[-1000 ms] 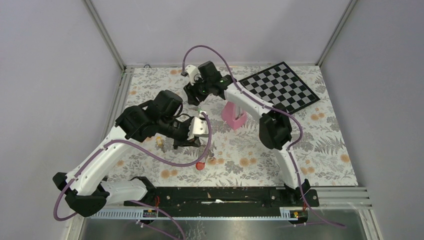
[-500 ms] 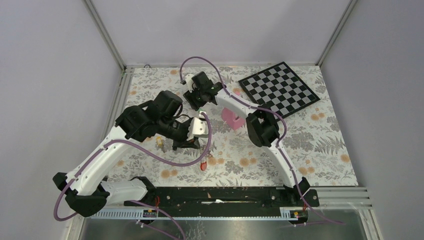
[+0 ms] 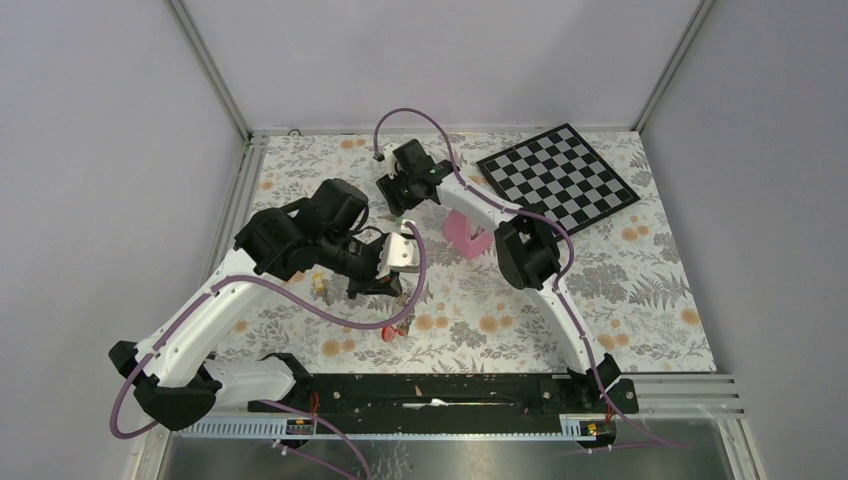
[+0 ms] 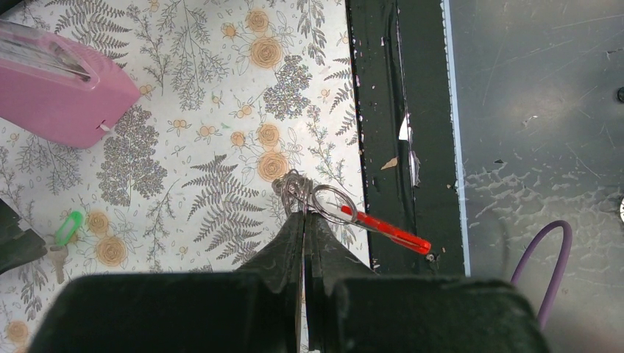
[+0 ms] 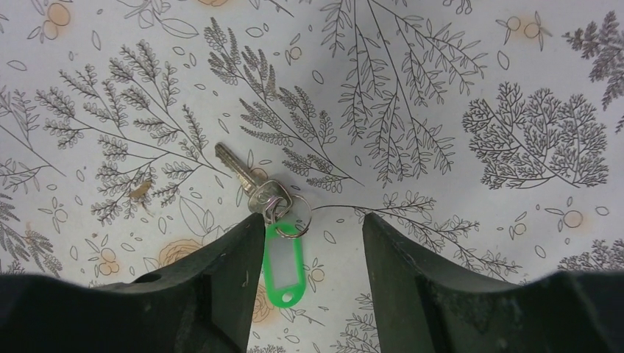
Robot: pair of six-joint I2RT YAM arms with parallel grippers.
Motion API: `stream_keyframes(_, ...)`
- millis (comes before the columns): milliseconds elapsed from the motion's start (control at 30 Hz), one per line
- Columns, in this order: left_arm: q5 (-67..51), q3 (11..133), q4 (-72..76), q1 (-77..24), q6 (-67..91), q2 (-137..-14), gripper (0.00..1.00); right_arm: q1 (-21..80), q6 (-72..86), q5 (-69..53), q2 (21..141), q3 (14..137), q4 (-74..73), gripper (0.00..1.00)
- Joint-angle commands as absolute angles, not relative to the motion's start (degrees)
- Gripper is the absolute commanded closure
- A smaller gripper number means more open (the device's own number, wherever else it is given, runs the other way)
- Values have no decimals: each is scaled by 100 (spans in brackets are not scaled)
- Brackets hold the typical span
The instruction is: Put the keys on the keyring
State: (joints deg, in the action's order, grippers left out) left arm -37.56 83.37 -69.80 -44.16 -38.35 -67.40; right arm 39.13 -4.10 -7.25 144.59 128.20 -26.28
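My left gripper (image 4: 304, 213) is shut on the keyring (image 4: 294, 190), here a bunch of silver wire loops held above the table. A second ring with a red bar (image 4: 386, 229) hangs from it and shows in the top view (image 3: 390, 332). My right gripper (image 5: 313, 220) is open and points down over a silver key (image 5: 243, 173) with a green tag (image 5: 283, 268) lying flat on the floral table. The tag lies between the fingers, close to the left one. That key also shows in the left wrist view (image 4: 66, 229). Another key with a yellow tag (image 3: 320, 285) lies left of the left gripper.
A pink metronome-shaped pyramid (image 3: 467, 232) lies right of the right gripper and also shows in the left wrist view (image 4: 59, 95). A checkered board (image 3: 558, 178) sits at the back right. The black base rail (image 3: 430, 392) runs along the near table edge.
The right arm has folded in, bringing its gripper down over the green-tagged key. The red bar under the left gripper has swung a little to the left. The left arm has barely moved.
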Motion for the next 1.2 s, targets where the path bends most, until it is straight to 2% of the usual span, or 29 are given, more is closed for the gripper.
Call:
stream_keyframes(0, -4039, 8613, -6838, -4417, -3814, -6776, 100, 3838, -138, -1023, 14640, 13053, -2593, 42)
stream_keyframes(300, -4017, 8622, -6834, -4446, -3815, -6838, 100, 3776, -63, -1170, 14744, 13070, -2601, 46)
stream_keyframes(633, -4000, 8606, -6835, -4448, -3822, -6807, 100, 3780, 246, -1581, 14496, 12668, -2544, 54)
stream_keyframes(867, -4017, 8612, -6830, -4453, -3808, -6801, 100, 3793, 264, -1575, 14423, 12517, -2524, 56)
stream_keyframes(1167, -4008, 8593, -6833, -4456, -3800, -6794, 100, 3796, 290, -1553, 14326, 12448, -2531, 63)
